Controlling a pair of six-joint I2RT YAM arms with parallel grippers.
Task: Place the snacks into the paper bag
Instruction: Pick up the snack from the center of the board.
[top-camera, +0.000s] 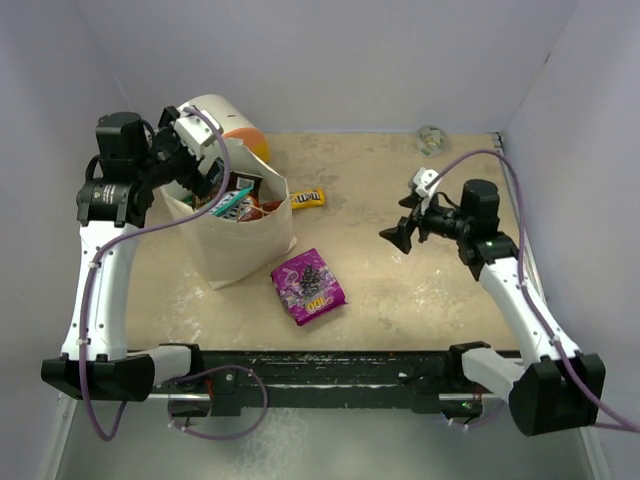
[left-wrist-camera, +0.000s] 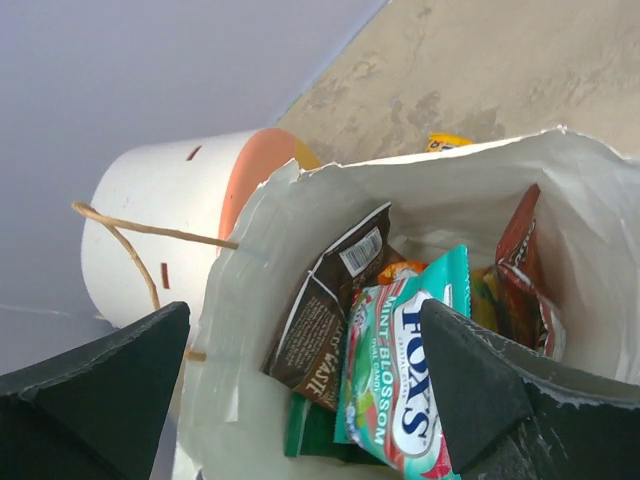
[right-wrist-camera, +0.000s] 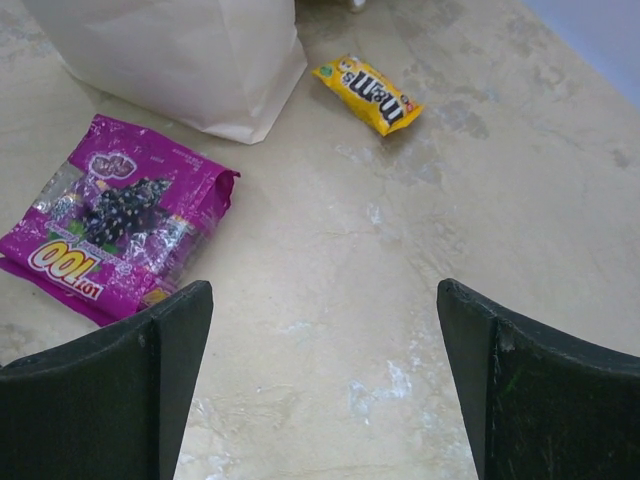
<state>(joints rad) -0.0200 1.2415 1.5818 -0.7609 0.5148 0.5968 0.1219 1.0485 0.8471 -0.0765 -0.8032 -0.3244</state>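
- The purple packet (top-camera: 308, 286) lies flat on the surface (top-camera: 400, 300), just beside the near right corner of the paper bag (top-camera: 240, 245).
- The paper bag stands upright at the left; a teal packet (left-wrist-camera: 400, 380), a dark brown packet (left-wrist-camera: 320, 320) and an orange-red packet (left-wrist-camera: 520, 260) stand inside it.
- The right tool (right-wrist-camera: 325, 290) hovers over bare surface to the right, jaws wide apart, holding nothing.
- The yellow candy bag (top-camera: 307, 199) lies flat near the bag's far right side.
- The left tool (left-wrist-camera: 305, 315) hangs over the bag's mouth, jaws spread, empty.
- A white-and-orange cylinder (top-camera: 225, 118) lies on its side behind the bag.
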